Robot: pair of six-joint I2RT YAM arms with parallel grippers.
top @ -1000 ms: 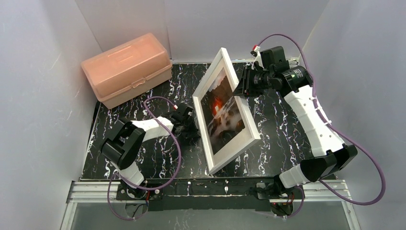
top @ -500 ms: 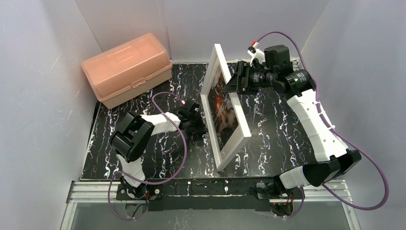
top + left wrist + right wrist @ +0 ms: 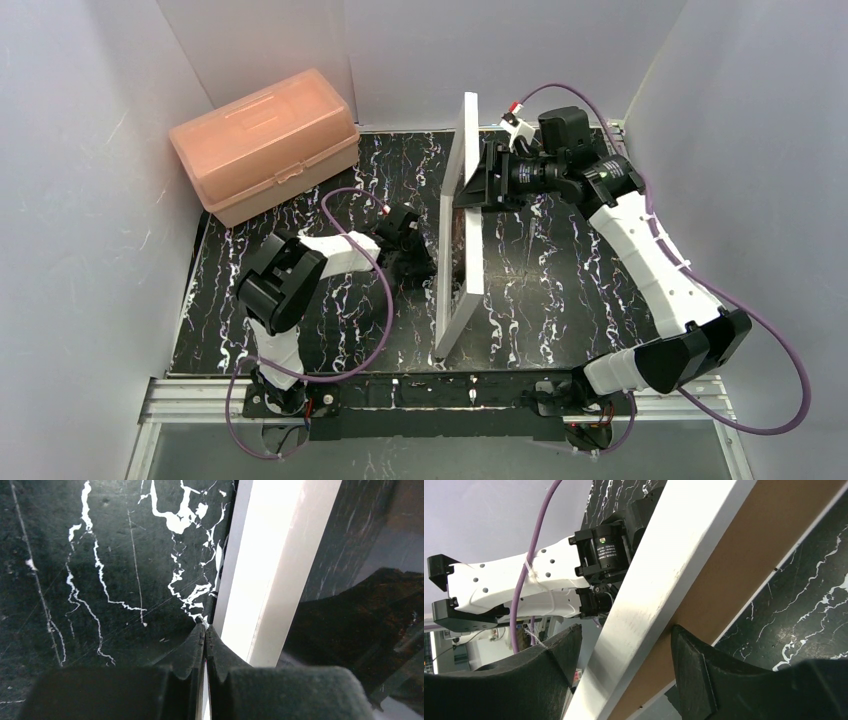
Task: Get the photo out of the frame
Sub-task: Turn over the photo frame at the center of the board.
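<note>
The frame [image 3: 447,290] stands on its long edge on the black marbled table, almost upright and edge-on in the top view. My right gripper [image 3: 478,182] is part open around its raised upper edge; in the right wrist view my right gripper [image 3: 624,640] has a finger either side of the white rim [image 3: 659,575] and brown back [image 3: 744,565]. My left gripper [image 3: 425,265] is shut and empty, low against the frame's left face; in the left wrist view its tips [image 3: 205,628] touch the white border [image 3: 270,565]. The photo [image 3: 360,610] shows dimly behind glass there.
A pink plastic box [image 3: 265,140] stands at the back left. White walls [image 3: 90,200] close in the table on three sides. The left arm [image 3: 519,580] lies just beyond the frame in the right wrist view. Purple cables [image 3: 375,290] loop beside both arms.
My right gripper has swung the frame's raised edge leftward, so the frame went from leaning face-up to nearly upright. My left gripper has moved right, up against the frame's base.
</note>
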